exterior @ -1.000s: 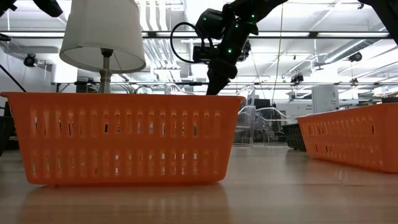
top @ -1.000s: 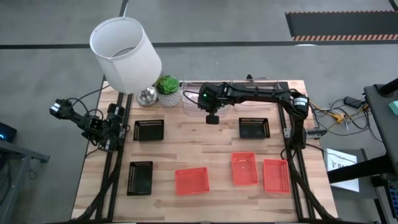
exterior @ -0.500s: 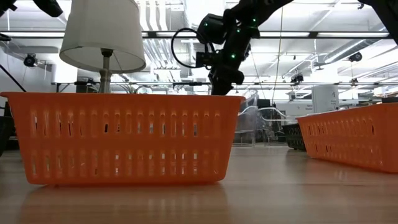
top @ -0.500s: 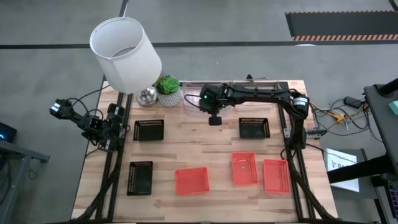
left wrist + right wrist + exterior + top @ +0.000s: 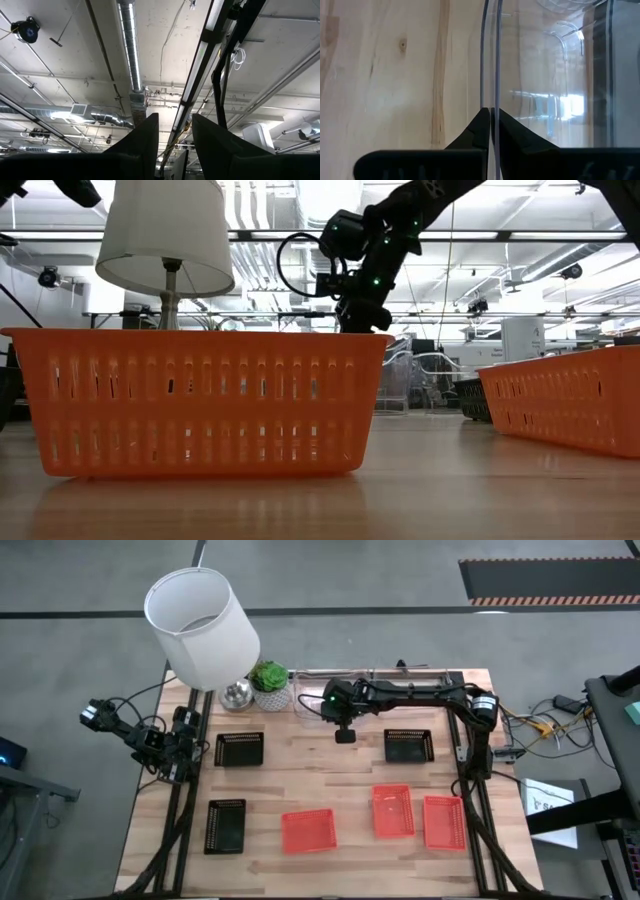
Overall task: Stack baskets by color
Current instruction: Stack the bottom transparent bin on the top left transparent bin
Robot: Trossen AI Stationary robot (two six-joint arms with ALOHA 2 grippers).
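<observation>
Item: my right tool (image 5: 343, 734) clamped on thin wall of clear basket (image 5: 540, 75) at far side of bench (image 5: 330, 780), pinch suits lifting. Red baskets (image 5: 308, 830) near front, black baskets (image 5: 240, 749) scattered, unstacked. Left tool (image 5: 172, 137) parked, part open, empty.

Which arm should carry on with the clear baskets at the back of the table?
The right. Its gripper is already shut on a clear basket's wall at the back edge, while the left gripper is parked over the table's left side, pointing at the ceiling.
</observation>
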